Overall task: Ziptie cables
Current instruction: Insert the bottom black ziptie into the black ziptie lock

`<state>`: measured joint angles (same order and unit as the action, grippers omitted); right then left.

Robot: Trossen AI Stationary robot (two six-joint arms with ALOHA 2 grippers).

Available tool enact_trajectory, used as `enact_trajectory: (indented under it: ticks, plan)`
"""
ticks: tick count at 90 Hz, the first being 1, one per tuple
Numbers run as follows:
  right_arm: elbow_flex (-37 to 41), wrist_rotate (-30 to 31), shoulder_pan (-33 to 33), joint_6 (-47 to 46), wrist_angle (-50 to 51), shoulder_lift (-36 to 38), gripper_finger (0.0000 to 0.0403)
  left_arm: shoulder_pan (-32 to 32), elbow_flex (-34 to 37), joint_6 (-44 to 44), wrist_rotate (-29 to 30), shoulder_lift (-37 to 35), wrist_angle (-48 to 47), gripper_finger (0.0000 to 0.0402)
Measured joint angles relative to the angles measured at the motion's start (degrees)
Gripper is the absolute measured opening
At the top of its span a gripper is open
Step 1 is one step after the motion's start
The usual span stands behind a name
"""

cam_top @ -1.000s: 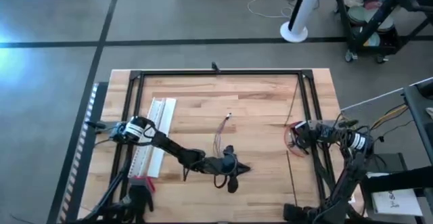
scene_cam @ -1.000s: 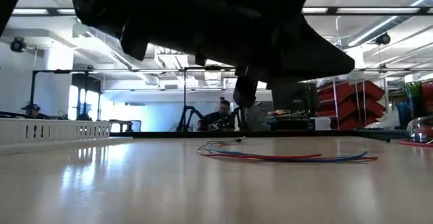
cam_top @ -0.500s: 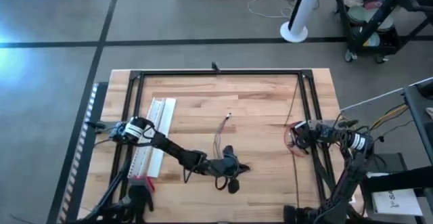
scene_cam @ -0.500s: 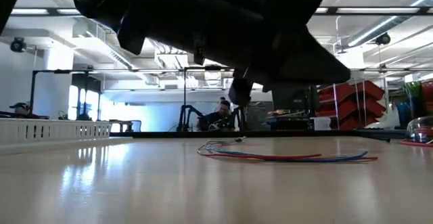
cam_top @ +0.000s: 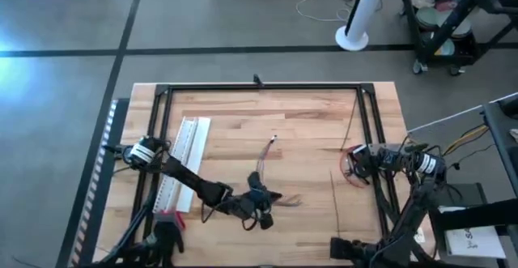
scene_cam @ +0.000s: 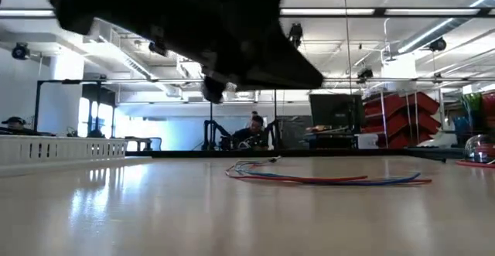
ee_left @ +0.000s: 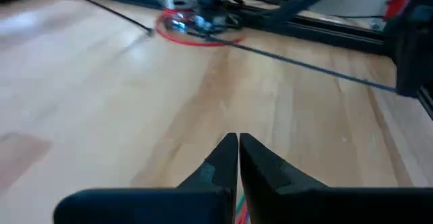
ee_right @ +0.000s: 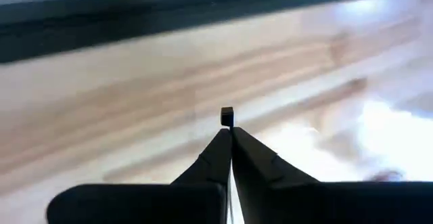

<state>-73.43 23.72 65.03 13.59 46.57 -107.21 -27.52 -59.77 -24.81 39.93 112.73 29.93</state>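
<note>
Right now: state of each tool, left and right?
Left tool: closed; whether it grips anything cannot be told; it sits near the table's front, by the cables.
Right tool: closed on a zip tie, at the table's right edge.

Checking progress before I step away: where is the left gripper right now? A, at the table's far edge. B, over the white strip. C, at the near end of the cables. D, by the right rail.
C: the high view shows the left gripper at the near end of the cables, its fingers shut.
</note>
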Motion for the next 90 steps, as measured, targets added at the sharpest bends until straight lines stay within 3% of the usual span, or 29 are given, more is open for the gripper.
enact_trajectory:
  ticks: [13,24,38,66,77,90]
  plan:
    - [0.0,5.6,-5.1,-4.9,-0.4,5.7,0.0001,-1.5,4.5,-2.9,4.4,-3.1,0.2,0.0000]
    - [0.4,6.4,-10.4,-9.6,-3.1,12.2,0.0001,-2.6,7.0,-4.4,6.8,-4.2,3.2,0.0000]
    - [3.9,6.0,-17.8,-7.9,-12.4,20.7,0.0000,-3.1,8.0,-4.6,7.1,-3.2,7.1,0.0000]
    - [20.3,-11.3,-35.5,-6.1,-40.6,36.7,0.0000,-2.8,6.4,-2.5,8.7,1.0,11.5,0.0004]
    - [27.8,-17.9,-40.9,-5.4,-51.6,39.9,0.0000,-2.7,4.9,2.3,8.6,4.1,18.1,0.0017]
    - [32.2,-21.8,-45.7,-5.5,-56.8,42.4,0.0000,-2.1,3.3,10.9,8.4,3.3,20.9,0.0042]
